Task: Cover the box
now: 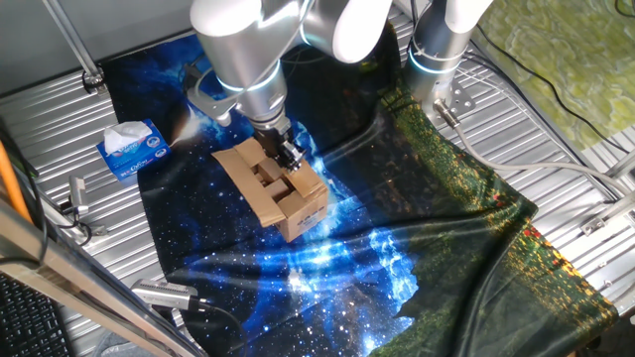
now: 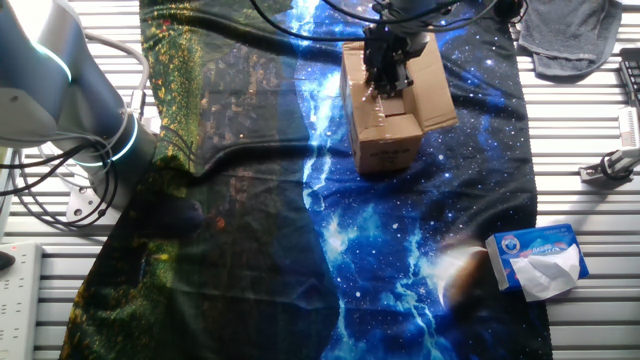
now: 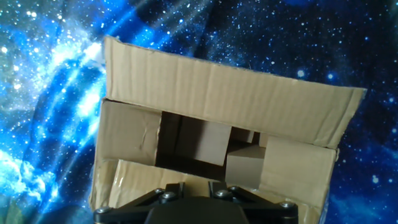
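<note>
The small brown cardboard box [image 1: 283, 198] stands on the starry cloth; it also shows in the other fixed view [image 2: 385, 125]. One long flap [image 3: 224, 93] lies spread outward. The short flaps are folded partly in, leaving a dark opening [image 3: 196, 140] in the middle. My gripper [image 1: 284, 154] is right over the box top and touches the inner flaps; it is also in the other fixed view [image 2: 385, 78]. Its fingers look nearly closed with nothing held. In the hand view the gripper's fingers and their tips show at the bottom edge.
A blue-and-white tissue box [image 1: 132, 149] lies to one side, also seen in the other fixed view [image 2: 535, 255]. A grey cloth [image 2: 575, 35] and metal tools [image 2: 610, 165] lie at the table edge. The arm's base [image 1: 437, 59] stands behind the starry cloth [image 1: 298, 288].
</note>
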{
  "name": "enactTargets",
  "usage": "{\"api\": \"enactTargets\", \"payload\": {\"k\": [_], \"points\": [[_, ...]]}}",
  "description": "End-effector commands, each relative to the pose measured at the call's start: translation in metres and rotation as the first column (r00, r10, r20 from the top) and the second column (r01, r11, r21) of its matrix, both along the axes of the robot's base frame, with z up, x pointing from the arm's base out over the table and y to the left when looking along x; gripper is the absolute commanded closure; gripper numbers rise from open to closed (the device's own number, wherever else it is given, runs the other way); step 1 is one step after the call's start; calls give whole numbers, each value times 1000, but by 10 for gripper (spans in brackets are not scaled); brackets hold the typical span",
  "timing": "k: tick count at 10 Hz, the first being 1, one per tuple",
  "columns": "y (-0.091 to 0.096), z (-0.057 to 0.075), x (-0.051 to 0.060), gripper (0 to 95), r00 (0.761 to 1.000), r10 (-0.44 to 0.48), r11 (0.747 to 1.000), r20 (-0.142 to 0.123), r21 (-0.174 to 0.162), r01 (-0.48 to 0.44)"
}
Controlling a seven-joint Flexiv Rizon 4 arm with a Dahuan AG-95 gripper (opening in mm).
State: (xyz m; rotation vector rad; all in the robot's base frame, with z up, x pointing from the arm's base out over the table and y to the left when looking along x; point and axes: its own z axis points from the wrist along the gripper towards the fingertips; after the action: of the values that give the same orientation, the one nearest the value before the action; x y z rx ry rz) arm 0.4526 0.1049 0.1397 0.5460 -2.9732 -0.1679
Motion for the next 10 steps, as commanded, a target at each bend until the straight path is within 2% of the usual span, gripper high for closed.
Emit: {"api": "enactTargets", "payload": {"k": [1, 6, 8, 10], "points": [[1, 8, -1, 760, 1000, 1, 1000, -4, 0, -1], [0, 23, -7, 760, 1000, 10, 1000, -15, 2, -10], [1, 26, -9, 760, 1000, 7, 1000, -21, -1, -7], [0, 24, -11, 760, 1000, 10, 1000, -27, -7, -10]]}}
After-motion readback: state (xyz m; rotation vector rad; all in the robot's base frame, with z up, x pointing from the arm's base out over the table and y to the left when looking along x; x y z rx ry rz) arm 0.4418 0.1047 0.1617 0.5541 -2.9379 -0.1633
